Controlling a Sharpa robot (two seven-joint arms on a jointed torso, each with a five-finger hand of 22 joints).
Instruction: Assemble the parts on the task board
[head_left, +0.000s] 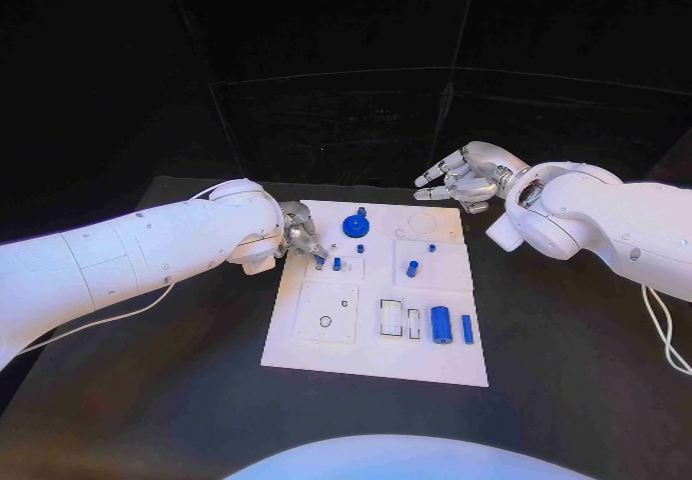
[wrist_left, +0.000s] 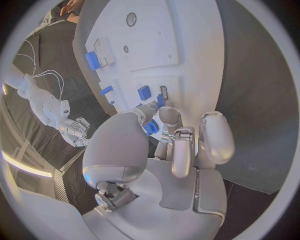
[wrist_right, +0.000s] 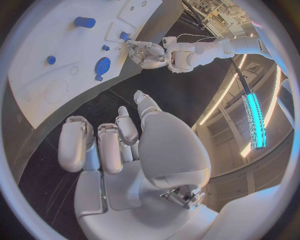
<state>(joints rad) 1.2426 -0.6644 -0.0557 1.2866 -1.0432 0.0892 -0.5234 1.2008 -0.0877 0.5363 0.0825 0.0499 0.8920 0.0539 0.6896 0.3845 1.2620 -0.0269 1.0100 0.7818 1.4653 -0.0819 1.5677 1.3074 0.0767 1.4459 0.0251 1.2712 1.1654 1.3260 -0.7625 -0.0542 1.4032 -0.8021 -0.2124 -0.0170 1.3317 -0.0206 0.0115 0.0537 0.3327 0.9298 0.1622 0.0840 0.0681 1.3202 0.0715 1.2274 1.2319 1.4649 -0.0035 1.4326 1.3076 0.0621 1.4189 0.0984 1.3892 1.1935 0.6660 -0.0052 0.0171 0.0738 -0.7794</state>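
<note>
The white task board (head_left: 378, 345) lies mid-table. My left hand (head_left: 299, 238) hovers over the board's far left corner and pinches a small blue part (head_left: 319, 259) between thumb and a finger; in the left wrist view that part (wrist_left: 151, 127) sits at the fingertips, just above the board. A blue gear-like disc (head_left: 356, 226), short pegs (head_left: 338, 265) (head_left: 411, 268), a blue cylinder (head_left: 441, 325) and a thin bar (head_left: 467, 328) rest on the board. My right hand (head_left: 464, 178) floats beyond the board's far right corner, fingers loosely apart, holding nothing.
The black table (head_left: 577, 380) surrounds the board, with bare room to the right and in front. A white cable (head_left: 130, 310) trails along my left arm and another (head_left: 661, 330) hangs by my right arm. Several empty recesses (head_left: 329, 312) mark the board.
</note>
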